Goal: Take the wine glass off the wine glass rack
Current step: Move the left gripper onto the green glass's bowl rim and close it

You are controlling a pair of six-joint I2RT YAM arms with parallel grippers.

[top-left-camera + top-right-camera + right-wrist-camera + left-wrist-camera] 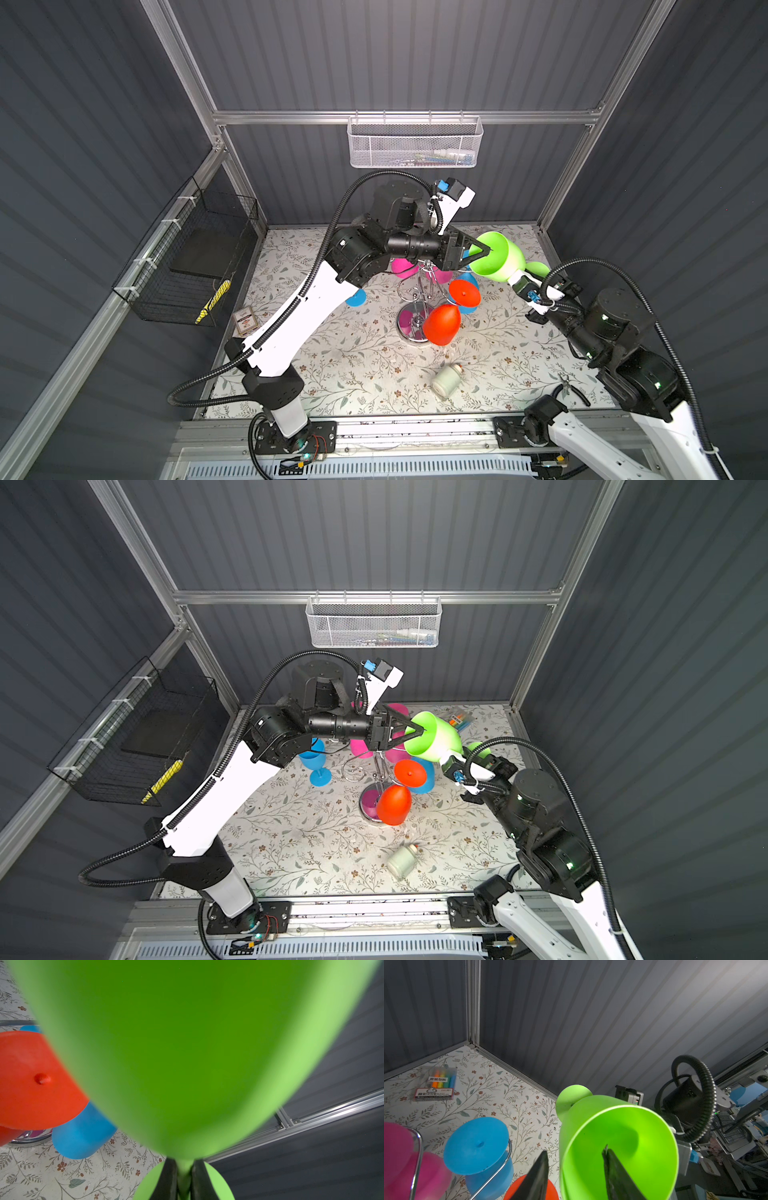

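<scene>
A green wine glass (496, 257) (436, 739) hangs tilted in the air, clear of the chrome wine glass rack (409, 322) (370, 808). My right gripper (184, 1164) (517, 279) is shut on its stem, just above the round foot. My left gripper (575, 1150) (486, 249) straddles the rim of the bowl (623, 1136). One finger is inside the bowl, the other outside, and the jaws stand apart with a gap to the wall. On the rack hang a red glass (442, 324), a blue glass (477, 1147) and a pink glass (405, 268), all upside down.
A second blue glass (316, 762) stands upright on the floral mat, left of the rack. A white bottle (446, 380) lies near the front, pliers (571, 388) at the right. A highlighter pack (436, 1084) lies in the back corner. A black wire basket (187, 257) hangs on the left wall.
</scene>
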